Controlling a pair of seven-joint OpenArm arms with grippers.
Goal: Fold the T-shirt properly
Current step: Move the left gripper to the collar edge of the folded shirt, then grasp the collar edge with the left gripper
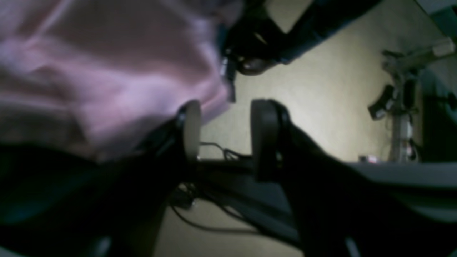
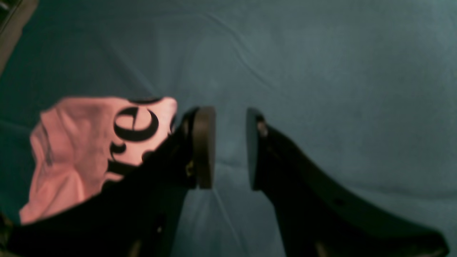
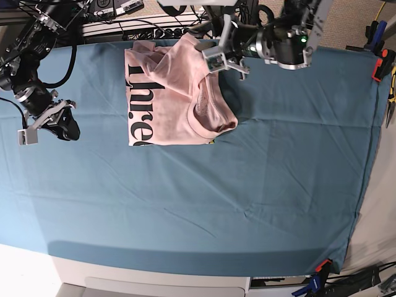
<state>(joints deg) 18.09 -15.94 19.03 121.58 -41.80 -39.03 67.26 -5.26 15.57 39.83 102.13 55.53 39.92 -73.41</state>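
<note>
- The wide table (image 3: 291,204) in front of me is draped in a teal cloth (image 2: 321,64) with soft wrinkles, held by clamps at its corners in the base view.
- The large pale pink cotton T-shirt (image 3: 173,93) lies partly folded on the near part of the table, towards my right arm's side. Black lettering runs along its outer edge, the collar sits at its edge on my left arm's side, and the near end is bunched into loose folds.
- My left arm reaches over the near edge of the table, and my left pincer (image 3: 224,57) sits at the near corner of the T-shirt. In the left wrist view its two pads stand apart with floor showing through the gap, and blurred pink fabric (image 1: 107,82) lies against the outer side of one finger (image 1: 191,132); nothing is gripped between them.
- My right pincer (image 2: 230,148) hangs over bare teal cloth, well apart from the T-shirt, near the table's side edge. Its pads are partly open with only cloth seen between them, so it holds nothing. The lettered end of the T-shirt (image 2: 93,150) shows off to one side.
</note>
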